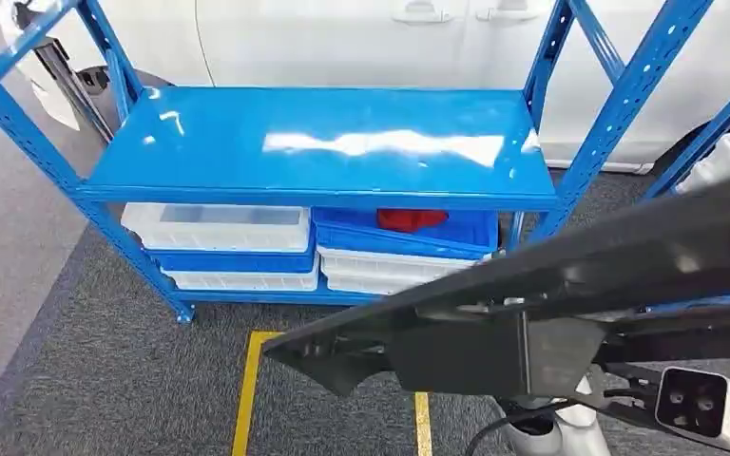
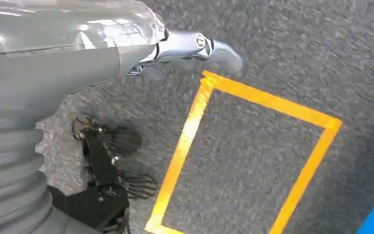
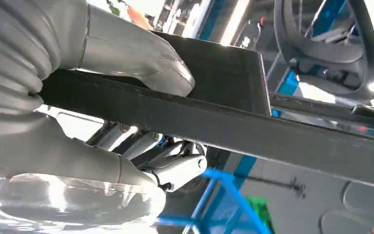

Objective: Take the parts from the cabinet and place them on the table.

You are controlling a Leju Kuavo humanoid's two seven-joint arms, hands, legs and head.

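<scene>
- On the right, near the camera, the right hand (image 3: 126, 97) holds a long black part (image 1: 570, 285). The thumb lies on one side of the part and the fingers (image 3: 175, 165) curl under the other side.
- The part stretches across the head view, tilted, high at the right and low at the left. It hangs in the air above the grey floor (image 1: 105, 380), in front of the rack (image 1: 323, 142).
- The rack is blue. Its top shelf is shiny and bare.
- Under that shelf sit white bins (image 1: 219, 228) and blue bins (image 1: 409, 237). One blue bin has something red (image 1: 412, 219) in it.
- The left hand (image 2: 185, 51) hangs over the floor, near a square of yellow tape (image 2: 253, 146). Its fingers are open.
- A white car (image 1: 342, 38) stands behind the rack.
</scene>
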